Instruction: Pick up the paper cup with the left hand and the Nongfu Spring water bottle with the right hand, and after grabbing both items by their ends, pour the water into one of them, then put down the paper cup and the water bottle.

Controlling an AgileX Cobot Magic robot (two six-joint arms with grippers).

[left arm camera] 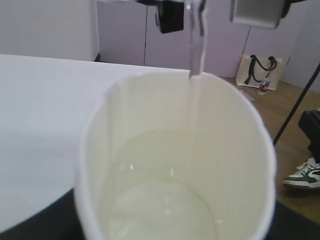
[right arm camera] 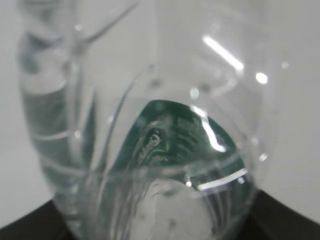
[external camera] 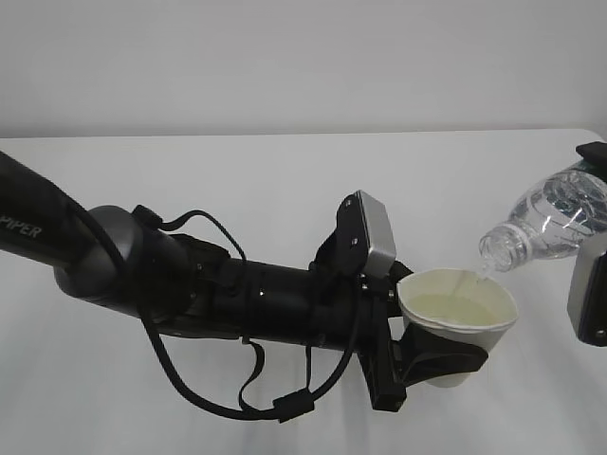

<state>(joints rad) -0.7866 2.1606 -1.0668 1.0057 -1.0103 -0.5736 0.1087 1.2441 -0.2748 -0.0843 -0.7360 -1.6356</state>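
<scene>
Exterior view: the paper cup point(external camera: 458, 318) sits clamped in my left hand point(external camera: 432, 358), above the white table point(external camera: 285, 180), partly filled with water point(external camera: 462, 309). My right hand point(external camera: 590, 294) grips the Nongfu Spring water bottle point(external camera: 548, 220) near its base, tilted neck-down, mouth just over the cup's rim, a thin stream falling in. The right fingers are mostly out of frame, so that grip is probably around the bottle's end.

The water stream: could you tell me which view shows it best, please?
The left wrist view: the stream falls straight into the cup, close up. The exterior view shows it only as a thin thread at the bottle mouth. The right wrist view shows only the bottle.
</scene>
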